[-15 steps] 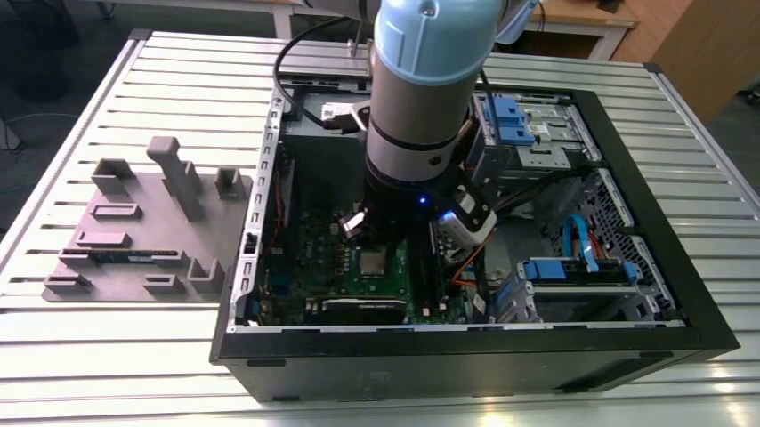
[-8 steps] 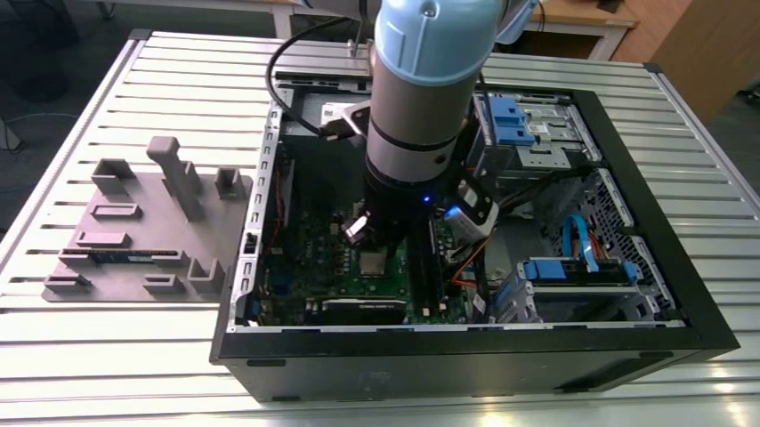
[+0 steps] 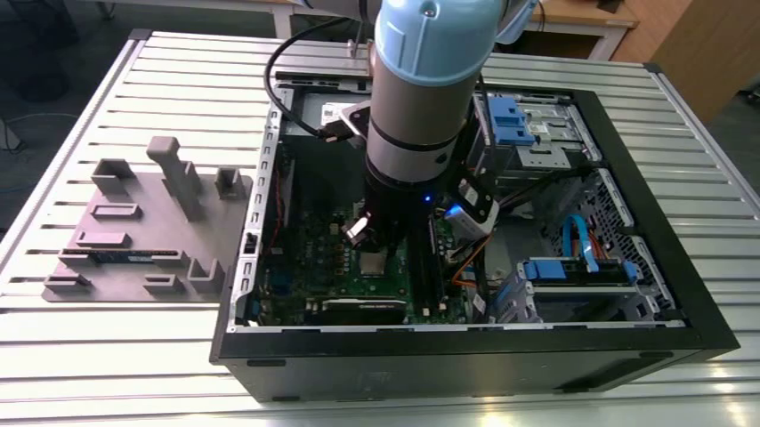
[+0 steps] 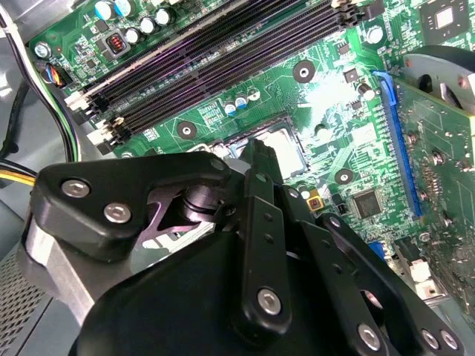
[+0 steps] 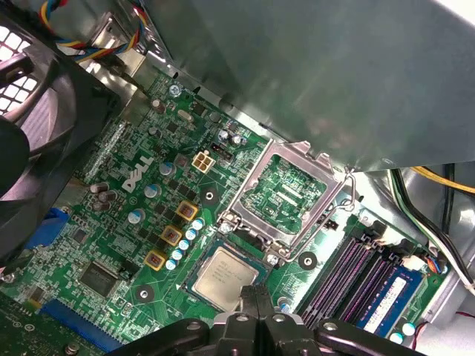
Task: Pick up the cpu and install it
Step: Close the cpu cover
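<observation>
The cpu [image 5: 221,273], a small silver square, lies flat in the socket of the green motherboard [image 5: 119,222]. It also shows in the exterior view, cpu [image 3: 374,261], just below the arm's tip. The socket's metal load plate [image 5: 286,189] stands hinged open beside it. My gripper [image 5: 256,291] hovers over the cpu's edge, its two black fingers pressed together with nothing between them. In the second wrist view the gripper [image 4: 256,159] is seen edge-on in front of the socket [image 4: 286,141]. In the exterior view the gripper [image 3: 359,233] reaches down inside the open computer case [image 3: 665,267].
Memory slots [image 5: 349,271] run beside the socket, and a black fan [image 5: 37,111] stands on its other side. An expansion card [image 4: 438,148] rises nearby. Blue drive bays [image 3: 570,267] and cables fill the case's right in the exterior view. A grey fixture plate [image 3: 131,231] sits on the slatted table [image 3: 119,374].
</observation>
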### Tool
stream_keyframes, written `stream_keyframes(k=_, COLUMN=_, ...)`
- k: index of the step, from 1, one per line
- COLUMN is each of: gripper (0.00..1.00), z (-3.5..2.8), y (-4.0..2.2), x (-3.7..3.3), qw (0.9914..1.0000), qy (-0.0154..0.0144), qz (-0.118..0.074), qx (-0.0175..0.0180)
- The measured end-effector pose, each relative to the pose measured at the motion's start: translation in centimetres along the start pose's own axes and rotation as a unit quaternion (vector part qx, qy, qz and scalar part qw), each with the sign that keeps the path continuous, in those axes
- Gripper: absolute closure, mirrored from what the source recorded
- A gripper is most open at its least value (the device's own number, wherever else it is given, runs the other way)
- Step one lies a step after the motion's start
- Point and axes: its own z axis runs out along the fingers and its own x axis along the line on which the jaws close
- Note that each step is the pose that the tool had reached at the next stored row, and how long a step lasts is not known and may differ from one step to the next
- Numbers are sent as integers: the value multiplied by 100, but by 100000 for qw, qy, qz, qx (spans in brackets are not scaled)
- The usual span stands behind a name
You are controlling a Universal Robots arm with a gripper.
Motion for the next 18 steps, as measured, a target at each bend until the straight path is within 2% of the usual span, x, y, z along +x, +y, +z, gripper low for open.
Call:
stream_keyframes(k=7, gripper=89, z=1, y=-14, x=-32, qw=100000, qy=-2, qz=-102, qx=-6)
stream_keyframes(k=10, gripper=89, z=0, y=-32, x=-59, qw=99996, qy=-21, qz=-855, qx=-74)
stream_keyframes(k=13, gripper=89, z=0, y=-43, x=-77, qw=99978, qy=-278, qz=-2031, qx=-510)
stream_keyframes(k=16, gripper=89, z=0, y=-45, x=-84, qw=99946, qy=-849, qz=-2831, qx=-1406)
stream_keyframes(k=18, gripper=89, z=2, y=-30, x=-97, qw=99939, qy=-979, qz=-2942, qx=-1596)
